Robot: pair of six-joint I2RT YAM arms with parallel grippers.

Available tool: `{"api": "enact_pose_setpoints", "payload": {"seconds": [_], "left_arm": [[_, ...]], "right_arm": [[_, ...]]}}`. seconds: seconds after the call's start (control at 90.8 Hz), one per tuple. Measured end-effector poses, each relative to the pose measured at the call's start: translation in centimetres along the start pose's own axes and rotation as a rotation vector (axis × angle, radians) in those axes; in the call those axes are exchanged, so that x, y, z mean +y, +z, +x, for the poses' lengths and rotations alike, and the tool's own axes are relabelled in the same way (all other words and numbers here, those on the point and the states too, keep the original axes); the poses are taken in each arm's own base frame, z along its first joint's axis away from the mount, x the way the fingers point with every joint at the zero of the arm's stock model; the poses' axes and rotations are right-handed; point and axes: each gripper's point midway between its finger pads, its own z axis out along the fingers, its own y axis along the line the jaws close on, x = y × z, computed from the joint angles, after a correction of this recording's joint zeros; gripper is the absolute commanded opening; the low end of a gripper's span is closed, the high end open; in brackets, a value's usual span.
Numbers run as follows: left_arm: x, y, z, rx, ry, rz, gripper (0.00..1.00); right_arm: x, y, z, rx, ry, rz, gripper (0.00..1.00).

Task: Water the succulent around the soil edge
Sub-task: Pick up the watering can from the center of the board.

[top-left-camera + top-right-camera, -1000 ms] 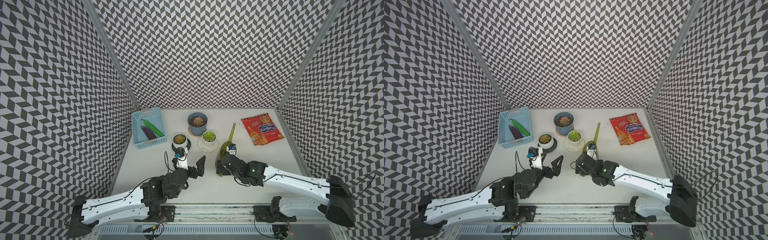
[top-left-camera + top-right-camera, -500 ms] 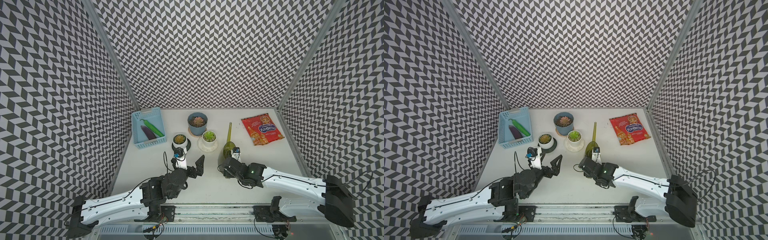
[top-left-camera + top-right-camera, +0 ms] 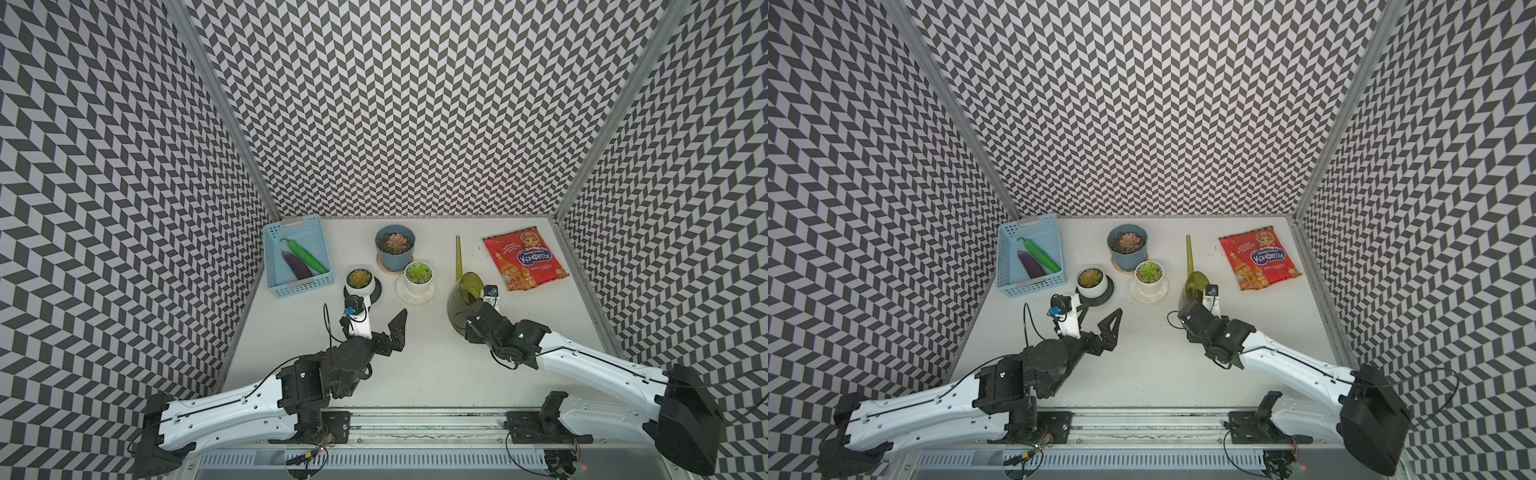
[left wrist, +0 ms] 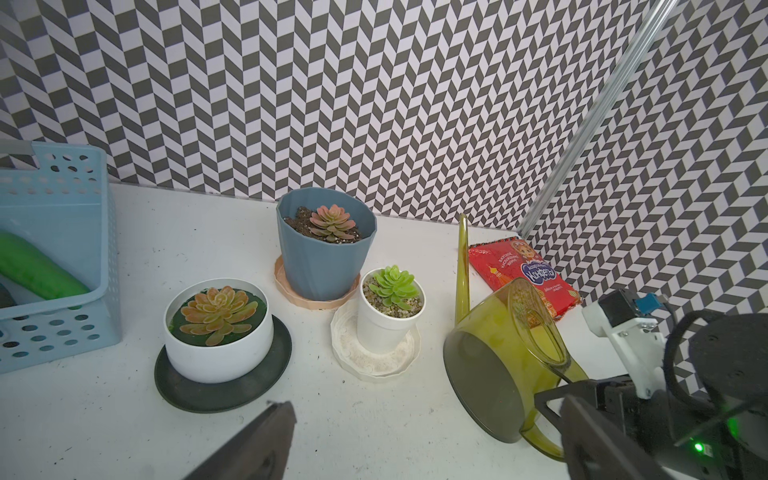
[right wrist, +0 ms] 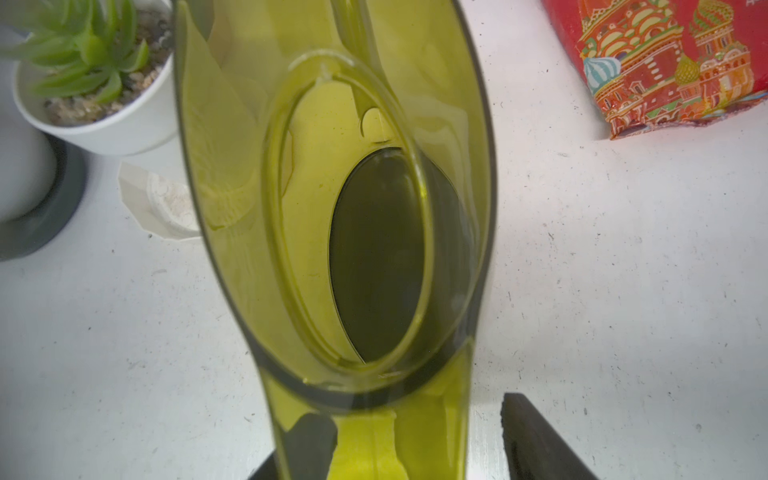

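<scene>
Right wrist view: the translucent olive-green plastic watering can (image 5: 374,249) fills the middle, and its strap handle runs down between the two dark fingers of the right gripper (image 5: 415,424). The jaws stand partly spread around that handle. One finger shows through the green plastic, while a strip of the white table (image 5: 623,291) separates the other finger from the handle, so no pinch is visible.

In both top views the can sits between the pots and a red foil sweets packet (image 3: 524,264), near the right arm's side of the table. It is just beside the cream saucer (image 3: 405,294) under the bright green succulent (image 3: 419,272) in its small white cup pot. The left wrist view shows the can tilted, its dark round base turned toward the pots and its long thin spout rising nearly upright.

Behind the green plant stands a pink succulent (image 3: 395,241) in a blue-grey faceted pot on a tan saucer. To its left, an orange-tipped succulent (image 3: 359,277) sits in a round white bowl on a dark saucer.

The left gripper (image 3: 378,328) is spread wide, holding nothing, just in front of that dark saucer. A pale blue perforated basket (image 3: 299,286) at the far left holds a green chili pepper and a purple aubergine.
</scene>
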Motion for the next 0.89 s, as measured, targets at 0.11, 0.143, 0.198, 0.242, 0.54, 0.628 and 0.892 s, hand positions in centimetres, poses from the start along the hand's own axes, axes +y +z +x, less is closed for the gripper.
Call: {"api": "enact_pose_setpoints", "payload": {"seconds": [0.11,0.143,0.198,0.242,0.54,0.628,0.892], "left_arm": [[0.1,-0.1,-0.1,-0.005,-0.002,-0.003,1.00],[0.1,-0.1,-0.2,-0.005,-0.002,-0.003,1.00],[0.1,-0.1,-0.2,-0.006,0.000,-0.005,1.00],[0.1,-0.1,-0.2,-0.007,0.001,-0.006,1.00],[0.3,0.3,0.2,0.000,0.029,-0.026,1.00],[0.7,0.6,0.2,0.001,0.035,-0.045,1.00],[4.7,2.3,-1.2,-0.019,-0.005,-0.168,1.00]], "right_arm": [[0.3,0.2,0.4,0.018,-0.037,-0.020,0.47],[0.4,0.2,0.5,0.023,-0.044,-0.027,0.43],[0.7,0.3,0.8,0.036,-0.056,-0.036,0.36],[0.7,0.5,1.0,0.047,-0.070,-0.035,0.31],[0.5,-0.9,0.0,0.077,-0.117,0.004,0.00],[0.3,-2.1,-1.4,0.066,-0.125,0.031,0.00],[-0.1,-6.8,-6.2,0.004,-0.143,0.068,0.00]]}}
